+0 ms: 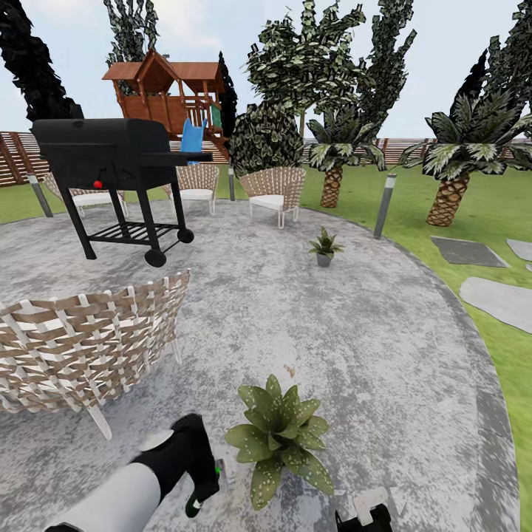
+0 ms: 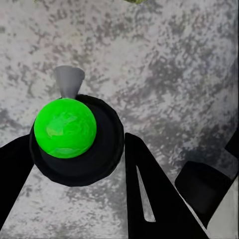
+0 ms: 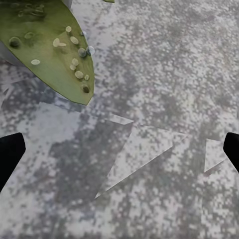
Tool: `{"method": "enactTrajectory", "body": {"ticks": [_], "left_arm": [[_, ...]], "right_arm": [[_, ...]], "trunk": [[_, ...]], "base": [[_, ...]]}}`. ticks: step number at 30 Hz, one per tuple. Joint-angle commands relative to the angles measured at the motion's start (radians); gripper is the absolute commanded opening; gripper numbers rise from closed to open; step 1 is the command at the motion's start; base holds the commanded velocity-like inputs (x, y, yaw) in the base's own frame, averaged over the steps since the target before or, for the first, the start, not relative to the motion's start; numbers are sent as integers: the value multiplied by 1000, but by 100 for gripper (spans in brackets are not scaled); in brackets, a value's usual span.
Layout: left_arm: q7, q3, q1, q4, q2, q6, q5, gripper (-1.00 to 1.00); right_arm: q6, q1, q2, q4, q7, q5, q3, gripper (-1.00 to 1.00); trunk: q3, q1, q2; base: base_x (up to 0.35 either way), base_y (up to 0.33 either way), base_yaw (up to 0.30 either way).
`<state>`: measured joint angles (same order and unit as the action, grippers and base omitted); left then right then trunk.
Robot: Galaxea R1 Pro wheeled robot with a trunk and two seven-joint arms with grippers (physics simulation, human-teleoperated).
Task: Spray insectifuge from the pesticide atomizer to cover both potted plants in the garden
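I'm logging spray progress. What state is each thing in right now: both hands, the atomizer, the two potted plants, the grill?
left hand: shut on the pesticide atomizer.
right hand: open, empty.
near potted plant: upright, leaves dotted with pale specks.
far potted plant: upright; any specks too small to tell.
grill: lid shut.

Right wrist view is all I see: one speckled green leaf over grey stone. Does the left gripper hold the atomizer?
Observer: Yes, the left gripper is shut on the pesticide atomizer, beside the near potted plant.
Operator: Where is the other plant?
Observer: The second potted plant stands farther across the patio, near a grey bollard lamp.
Operator: What else is close?
Observer: A woven chair stands to the near plant's left in the head view.
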<state>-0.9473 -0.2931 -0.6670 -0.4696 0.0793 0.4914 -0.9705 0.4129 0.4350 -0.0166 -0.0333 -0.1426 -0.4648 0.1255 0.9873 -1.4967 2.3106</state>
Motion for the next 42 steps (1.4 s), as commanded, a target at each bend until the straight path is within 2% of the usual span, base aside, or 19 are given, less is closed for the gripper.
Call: {"method": "enactTrajectory", "body": {"ticks": [1,5,8,10,12,14,16,20,23,28,35,42], "left_arm": [[-5,-2,0,-2,5,7,-3,-100],[18,2,0,-12,6,6,3,-100],[58,6,0,-17,3,6,36,-100],[65,8,0,-19,2,5,73,-100],[67,6,0,-20,1,4,86,-100],[67,5,0,-17,-8,4,89,-100],[67,4,0,-7,-36,4,90,-100],[68,3,0,-5,-64,4,90,-100],[71,0,0,-7,-58,0,91,-100],[131,1,0,-4,-50,-49,91,-100],[136,3,0,-5,-52,-48,90,-100],[134,3,-1,-9,-65,-42,85,-100]], "right_arm": [[3,1,0,1,-5,-10,8,100],[3,1,0,1,-5,-11,8,100],[3,1,0,1,-5,-11,8,100],[3,1,0,1,-5,-11,8,100],[3,1,0,1,-5,-11,8,100],[3,1,0,1,-5,-11,8,100],[3,1,0,1,-5,-11,8,100],[3,1,0,1,-5,-11,8,100],[3,1,0,1,-5,-11,8,100],[3,1,0,0,-5,-9,8,100],[3,1,0,1,-6,-8,8,100],[3,1,-1,1,-6,-8,8,100]], "trunk": [[1,0,0],[1,0,0],[1,0,0],[1,0,0],[1,0,0],[1,0,0],[1,0,0],[1,0,0],[1,0,0],[1,0,0],[-4,0,0],[-9,0,0]], "base": [[0,0,0],[0,0,0],[0,0,0],[0,0,0],[0,0,0],[0,0,0],[0,0,0],[0,0,0],[0,0,0],[0,0,0],[0,0,-178],[0,0,-218]]}}
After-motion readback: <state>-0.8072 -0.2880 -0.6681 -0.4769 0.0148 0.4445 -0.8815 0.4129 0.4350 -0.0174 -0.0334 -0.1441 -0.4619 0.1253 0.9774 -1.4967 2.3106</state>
